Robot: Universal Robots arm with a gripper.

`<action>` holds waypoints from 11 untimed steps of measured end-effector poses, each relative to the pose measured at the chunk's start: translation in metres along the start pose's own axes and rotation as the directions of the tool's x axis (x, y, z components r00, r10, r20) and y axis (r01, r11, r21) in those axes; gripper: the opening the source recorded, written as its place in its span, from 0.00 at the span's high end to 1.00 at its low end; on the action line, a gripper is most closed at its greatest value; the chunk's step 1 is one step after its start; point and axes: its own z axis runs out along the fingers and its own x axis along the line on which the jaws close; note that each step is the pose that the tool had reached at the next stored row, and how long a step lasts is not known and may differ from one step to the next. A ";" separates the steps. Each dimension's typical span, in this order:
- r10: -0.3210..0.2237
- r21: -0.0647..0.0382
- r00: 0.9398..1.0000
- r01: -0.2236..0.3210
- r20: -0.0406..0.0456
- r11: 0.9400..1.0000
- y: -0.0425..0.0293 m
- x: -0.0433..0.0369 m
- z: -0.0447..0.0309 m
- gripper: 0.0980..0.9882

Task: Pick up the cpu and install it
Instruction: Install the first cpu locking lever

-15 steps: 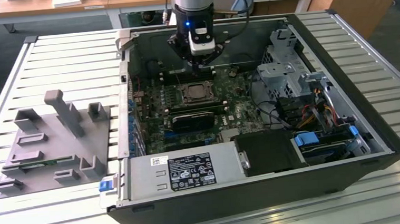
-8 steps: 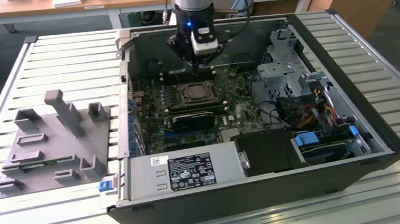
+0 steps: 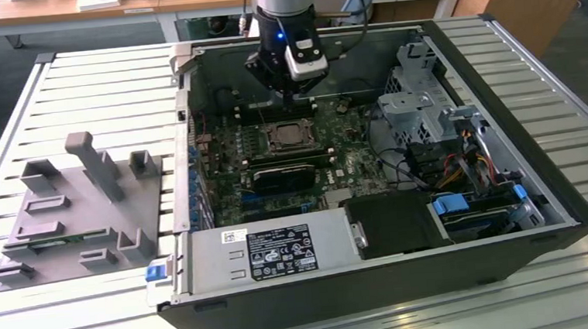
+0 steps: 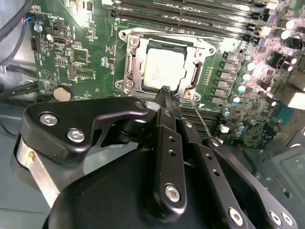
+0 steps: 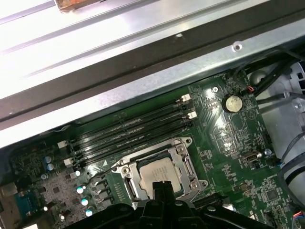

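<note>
Gripper [image 3: 291, 95] lowered inside the open computer case [image 3: 385, 282], fingers drawn together with nothing between them, as seen in the second wrist view [image 4: 165, 90] and the first wrist view [image 5: 162, 185]. Directly beneath the fingertips, the cpu [image 3: 290, 136], lying flat and silver-grey within the metal socket frame [image 4: 128, 62] on the green motherboard [image 4: 81, 62]; tip over the near edge of the cpu [image 4: 164, 69] [image 5: 159, 174], contact or a small gap not distinguishable. Just beyond the socket from the gripper, a bank of long black memory slots [image 5: 128, 133]; a thin wire lever [image 4: 200, 119] running beside the fingers. Near the socket, rows of small capacitors [image 4: 238, 81] and a round coin cell [image 5: 232, 102]. In front of the gripper in the exterior view, a black finned block [image 3: 282, 177] and the labelled grey power supply [image 3: 269, 251]. Toward the exterior view's right of the gripper, a metal drive cage [image 3: 413, 86] and bundled cables [image 3: 449, 161]. Well apart toward the exterior view's left, outside the case, grey holder blocks [image 3: 79, 203] on the slatted surface [image 3: 61, 88].
</note>
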 end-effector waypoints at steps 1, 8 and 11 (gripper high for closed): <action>-0.009 0.000 1.000 0.009 0.000 1.000 0.0000 0.0000 0.0000 0.99; -0.052 -0.001 0.999 0.052 -0.001 0.999 0.0000 0.0000 0.0000 0.99; -0.066 -0.002 0.998 0.066 -0.001 0.998 0.0000 0.0000 0.0000 0.99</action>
